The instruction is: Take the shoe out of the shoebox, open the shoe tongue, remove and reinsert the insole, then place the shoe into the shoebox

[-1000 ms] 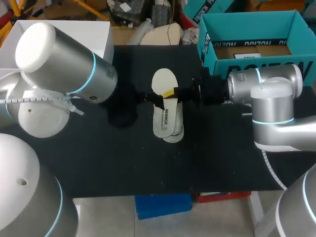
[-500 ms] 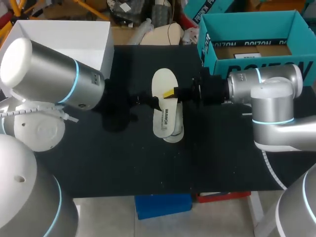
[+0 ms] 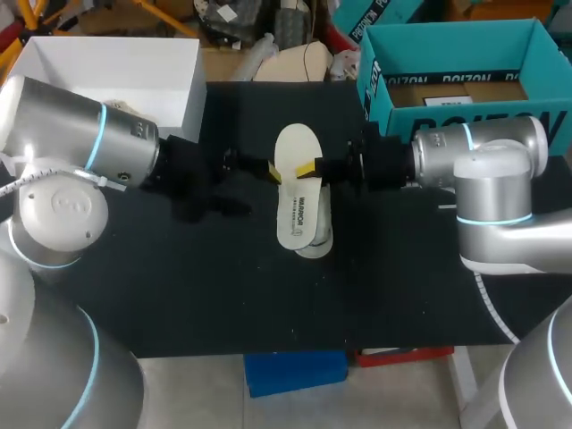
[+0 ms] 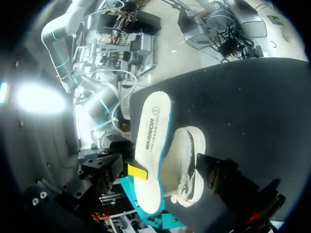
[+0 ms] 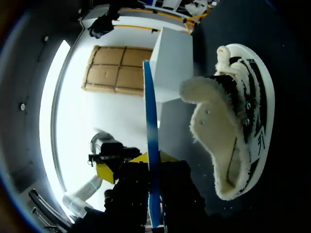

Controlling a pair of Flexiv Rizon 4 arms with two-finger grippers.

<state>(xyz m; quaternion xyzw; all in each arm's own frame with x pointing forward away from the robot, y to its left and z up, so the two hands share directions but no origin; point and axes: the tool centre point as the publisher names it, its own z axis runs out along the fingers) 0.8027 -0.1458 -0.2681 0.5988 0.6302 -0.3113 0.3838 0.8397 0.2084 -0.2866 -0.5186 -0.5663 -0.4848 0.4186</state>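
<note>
A white insole [image 3: 298, 192] with a blue underside hangs over the table, and my right gripper [image 3: 308, 168] is shut on its right edge. In the right wrist view the insole [image 5: 151, 141] runs edge-on between the yellow-tipped fingers of that gripper [image 5: 149, 171]. The white shoe [image 3: 316, 238] with black marks lies on the black mat under the insole's near end; its fleecy tongue [image 5: 209, 111] is folded open. My left gripper [image 3: 266, 172] stands open just left of the insole, not touching it. From the left wrist I see the insole [image 4: 150, 150] and the shoe [image 4: 188, 162].
The teal shoebox [image 3: 386, 89] stands open at the back right, behind my right arm. A white box [image 3: 116, 76] sits at the back left. The black mat [image 3: 223, 286] covers the table; its front edge is near.
My left arm has swung back to the left, and its open gripper has drawn away from the insole's left edge. The right gripper, insole and shoe have stayed put.
</note>
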